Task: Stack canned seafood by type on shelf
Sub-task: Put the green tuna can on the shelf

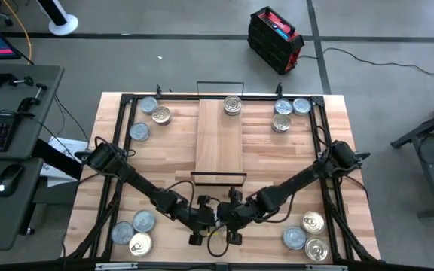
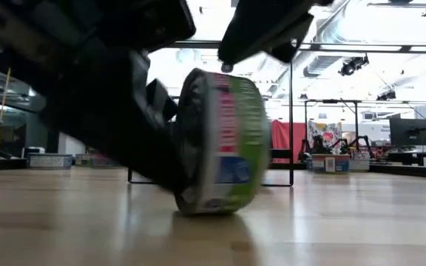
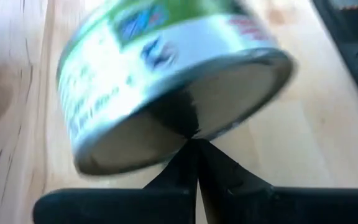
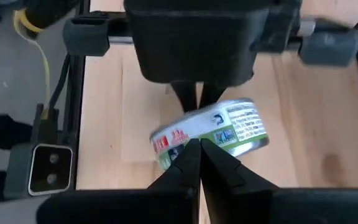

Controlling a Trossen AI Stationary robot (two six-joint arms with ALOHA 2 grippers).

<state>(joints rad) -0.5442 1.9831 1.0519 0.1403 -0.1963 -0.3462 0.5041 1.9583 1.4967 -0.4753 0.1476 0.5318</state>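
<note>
One tin (image 2: pixel 220 140) with a green and white label stands tipped up on its rim close to the middle of the table's near edge. It sits between my two grippers, both shut. My left gripper (image 3: pixel 196 140) is at its flat silver face. My right gripper (image 4: pixel 199 146) is at its labelled wall, opposite the left one. In the high view the arms hide this tin. The shelf (image 1: pixel 219 139) lies in the table's middle, with one silver-lidded tin (image 1: pixel 233 105) resting flat on its far end. My left gripper touches the tin's flat silver face (image 3: pixel 191 118) near the rim with its shut fingertips, slanting down from the table's left. My right gripper meets the labelled side wall (image 4: pixel 194 140) with its shut fingertips, slanting down from the right. The tin is tilted, its lower rim (image 2: pixel 205 210) on the table.
Loose tins lie flat on the table in four groups: far left (image 1: pixel 151 113), far right (image 1: pixel 288 113), near left (image 1: pixel 134 229) and near right (image 1: pixel 307 233). Black frame rails (image 1: pixel 322 135) run along the table's sides. Bare wood lies between the shelf and the grippers.
</note>
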